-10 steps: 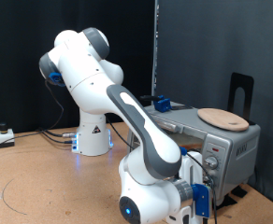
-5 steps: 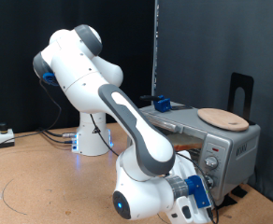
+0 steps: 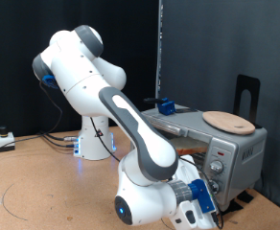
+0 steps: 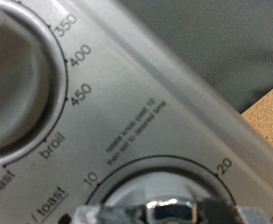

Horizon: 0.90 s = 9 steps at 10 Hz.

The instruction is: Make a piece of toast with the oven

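The silver-grey oven (image 3: 238,146) stands at the exterior view's right with its glass door shut. A brown strip (image 3: 188,148) shows behind the glass; I cannot tell whether it is the piece of toast. My gripper (image 3: 214,176) is pressed against the oven's knob panel. In the wrist view the gripper (image 4: 167,215) is shut on the shiny grip of the timer knob (image 4: 165,185), a grey finger (image 4: 108,217) on each side. The temperature knob (image 4: 10,84), marked 350 to 450, broil and toast, is beside it.
A round light wooden board (image 3: 228,121) lies on the oven's top, with a small blue object (image 3: 165,105) at its far end. A black stand (image 3: 247,96) rises behind. Cables (image 3: 15,196) lie on the brown table at the exterior view's left.
The arm's elbow and forearm swung a little towards the exterior view's left a second ago. Since half a second ago it has hardly moved. The hand stays at the knob panel.
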### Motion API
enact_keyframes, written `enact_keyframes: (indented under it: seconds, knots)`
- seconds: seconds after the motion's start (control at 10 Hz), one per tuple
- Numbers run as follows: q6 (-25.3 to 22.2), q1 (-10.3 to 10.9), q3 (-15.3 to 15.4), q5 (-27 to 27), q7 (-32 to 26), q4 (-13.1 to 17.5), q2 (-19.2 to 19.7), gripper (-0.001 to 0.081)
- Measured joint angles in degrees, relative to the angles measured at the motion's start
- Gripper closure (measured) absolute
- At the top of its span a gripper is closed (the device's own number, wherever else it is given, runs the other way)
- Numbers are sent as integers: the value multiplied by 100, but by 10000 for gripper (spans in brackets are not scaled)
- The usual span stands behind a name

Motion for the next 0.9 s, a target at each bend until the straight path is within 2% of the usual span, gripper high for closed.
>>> enact_keyframes:
  seconds: [0.2,0.3,0.4,0.5,0.6,0.7,0.8,0.9]
  knots:
    - [19,4,-14,-28,51,4,-9,708]
    - [19,-1,-45,-53,75,4,-22,578]
    - [19,-8,-66,-72,108,5,-24,578]
    - [19,-15,-85,-94,140,6,-25,443]
    - [18,-32,-97,-101,161,11,-26,443]
    - [14,-65,-99,-102,200,22,-31,256]
    - [7,-110,-98,-96,229,39,-42,116]
    - [5,-186,-91,-51,254,78,-72,34]
